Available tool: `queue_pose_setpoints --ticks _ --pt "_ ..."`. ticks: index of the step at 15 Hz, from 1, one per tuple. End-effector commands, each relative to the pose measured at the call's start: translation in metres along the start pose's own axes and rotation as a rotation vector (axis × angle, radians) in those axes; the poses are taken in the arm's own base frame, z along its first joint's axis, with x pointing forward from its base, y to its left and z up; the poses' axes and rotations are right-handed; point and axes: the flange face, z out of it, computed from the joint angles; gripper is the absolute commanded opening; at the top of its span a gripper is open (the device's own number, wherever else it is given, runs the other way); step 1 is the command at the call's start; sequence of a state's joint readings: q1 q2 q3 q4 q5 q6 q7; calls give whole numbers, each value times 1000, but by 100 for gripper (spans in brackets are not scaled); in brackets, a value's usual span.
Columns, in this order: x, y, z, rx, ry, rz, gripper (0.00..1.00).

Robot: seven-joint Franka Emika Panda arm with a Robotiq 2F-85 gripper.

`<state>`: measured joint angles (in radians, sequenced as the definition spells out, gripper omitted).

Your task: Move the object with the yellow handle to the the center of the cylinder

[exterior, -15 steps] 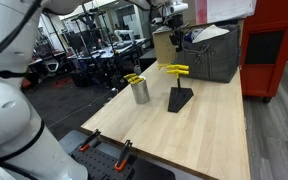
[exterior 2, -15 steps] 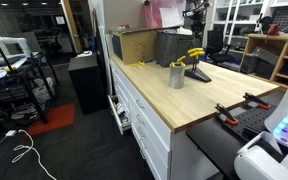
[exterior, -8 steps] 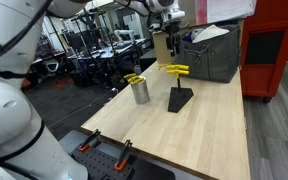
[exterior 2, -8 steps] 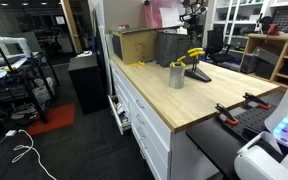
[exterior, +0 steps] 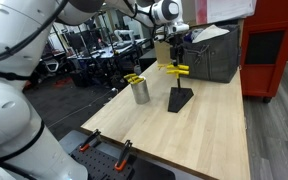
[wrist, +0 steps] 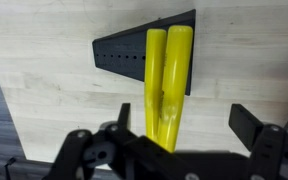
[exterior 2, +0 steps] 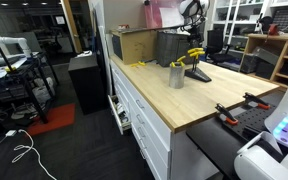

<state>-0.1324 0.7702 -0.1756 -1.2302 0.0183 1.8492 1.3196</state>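
While the gripper (exterior: 175,52) hangs above the black stand (exterior: 180,99), its fingers (wrist: 246,122) apart and empty, the item is listed thus.

Object with the yellow handle (wrist: 169,75): one of two lying side by side across the stand, apparently touching. Similar tools sit in the cylinder (exterior: 141,92), left of the stand on the tabletop (exterior: 204,130).

Handling, as judged: the pair sits roughly centred between the fingers in the wrist view, so no sideways shift is needed. Descend straight, take one handle only, and lift clear of the stand before moving left.

surface: wooden bench (exterior: 204,132) | on it: cylinder (exterior: 141,92), black wedge stand (exterior: 180,99), grey bin (exterior: 214,58)
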Motion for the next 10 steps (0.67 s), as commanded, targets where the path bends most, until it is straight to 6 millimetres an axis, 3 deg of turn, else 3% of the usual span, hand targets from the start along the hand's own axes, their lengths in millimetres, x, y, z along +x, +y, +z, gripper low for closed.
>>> queue_pose_setpoints --ticks 1,4,10 --pt "20 1 2 38 -20 -1 79" --pt "28 1 5 59 -59 9 58" --pt "17 -2 -3 91 -156 18 14"
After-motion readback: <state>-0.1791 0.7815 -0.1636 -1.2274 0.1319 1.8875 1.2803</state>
